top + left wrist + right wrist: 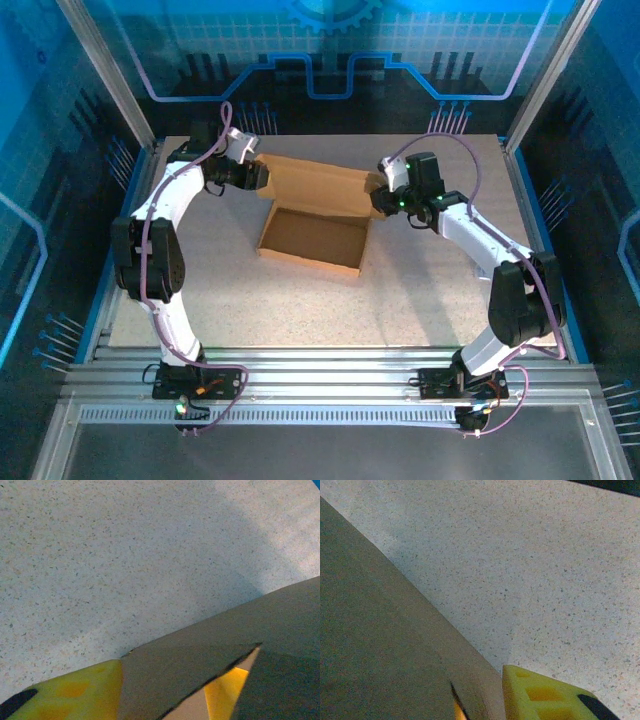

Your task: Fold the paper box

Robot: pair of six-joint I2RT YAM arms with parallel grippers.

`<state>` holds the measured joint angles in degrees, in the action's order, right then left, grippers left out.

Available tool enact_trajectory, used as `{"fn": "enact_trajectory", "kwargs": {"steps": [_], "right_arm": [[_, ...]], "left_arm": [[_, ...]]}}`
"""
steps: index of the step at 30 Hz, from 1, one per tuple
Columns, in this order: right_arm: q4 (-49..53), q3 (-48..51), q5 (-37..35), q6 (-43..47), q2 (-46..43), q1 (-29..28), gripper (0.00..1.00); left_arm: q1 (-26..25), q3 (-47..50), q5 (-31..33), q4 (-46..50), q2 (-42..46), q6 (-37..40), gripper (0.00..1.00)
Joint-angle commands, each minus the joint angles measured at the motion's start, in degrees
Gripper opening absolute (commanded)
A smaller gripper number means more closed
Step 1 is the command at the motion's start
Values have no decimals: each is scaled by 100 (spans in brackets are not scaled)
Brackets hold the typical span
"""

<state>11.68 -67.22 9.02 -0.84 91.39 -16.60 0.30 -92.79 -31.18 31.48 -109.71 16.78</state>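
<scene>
A pale speckled table [420,290] lies inside a blue-lit enclosure. The plain brown cardboard paper box [315,240] sits upper centre, tray open, lid flap raised behind. The left fingers [75,692] straddle its upper-left edge, the right fingers [540,697] its upper-right. Cardboard mostly hides each far finger, so I cannot tell whether either pair clamps.
</scene>
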Motion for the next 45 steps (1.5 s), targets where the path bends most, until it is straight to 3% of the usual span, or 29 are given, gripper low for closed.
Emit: {"fn": "enact_trajectory", "kwargs": {"steps": [1, 11, 15, 22, 33, 45], "right_arm": [[176, 33, -3, -98, -157, -71, 24], [406, -78, -407, -568, -176, -224, 15], [540, -184, -835, -939, -148, -402, 13], [528, -112, -1745, -1384, -165, -723, 9], [394, 2, -2332, -2271, -194, -862, 9], [-784, 293, -2879, -2270, 41, -979, 8]], "left_arm": [[-29, -215, -9, 322, -3, 2, 46], [-230, -246, 200, 537, 89, -257, 34], [-330, -46, 280, 420, 252, -544, 31], [-683, 364, 990, 298, 489, -817, 20], [-1102, 1183, 1685, -381, 1081, -1847, 17], [-1416, 2586, 2643, -1590, 1932, -3254, 16]]}}
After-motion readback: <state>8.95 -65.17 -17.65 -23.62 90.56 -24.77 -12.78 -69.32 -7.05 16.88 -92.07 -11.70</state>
